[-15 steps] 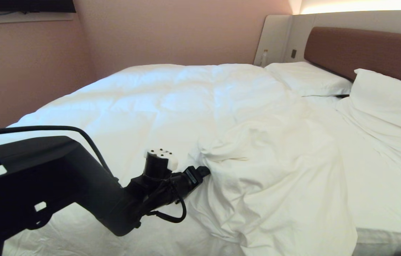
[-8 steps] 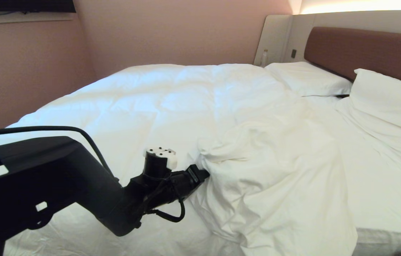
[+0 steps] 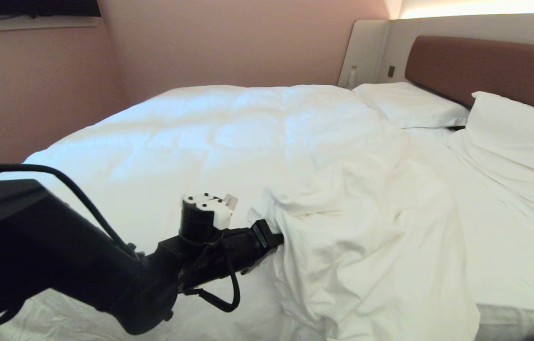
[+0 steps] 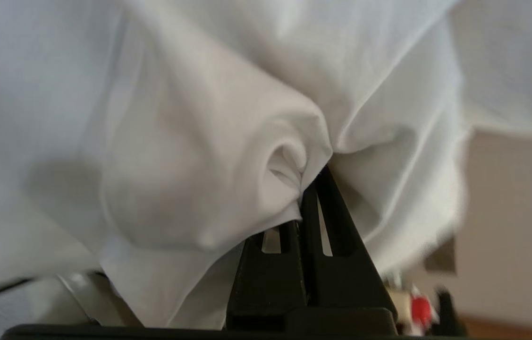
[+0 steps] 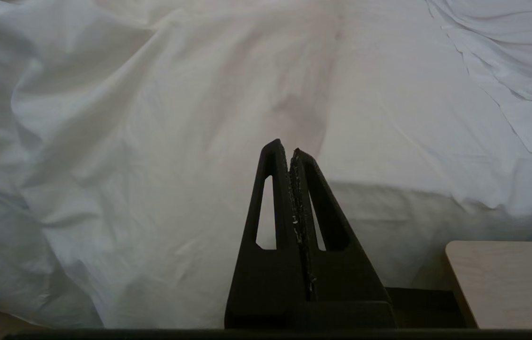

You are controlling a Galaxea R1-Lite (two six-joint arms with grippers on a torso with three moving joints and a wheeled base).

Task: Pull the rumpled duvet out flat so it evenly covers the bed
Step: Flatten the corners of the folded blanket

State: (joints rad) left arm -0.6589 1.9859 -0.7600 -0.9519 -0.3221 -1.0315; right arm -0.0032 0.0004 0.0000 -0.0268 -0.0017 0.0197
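While the left gripper (image 3: 274,239) clamps its black fingers (image 4: 315,212) on a bunched fold of the duvet (image 3: 229,137), the white quilt lies spread over the far and left part of the bed (image 3: 508,322), its near right portion heaped in a rumpled ridge that spills over the front edge. The left arm reaches in low from the left, its dark links and looped cable crossing the near corner of the quilt. To the right of the ridge the mattress sheet (image 3: 499,246) lies bare, running up to two white pillows (image 3: 409,104) against the brown headboard (image 3: 484,66). A small bottle (image 3: 352,76) stands on the pale panel beside the headboard. The right gripper (image 5: 289,151) hangs clear of the bedding, fingers pressed together on nothing, beside a pale wooden surface (image 5: 511,278) at the bedside.
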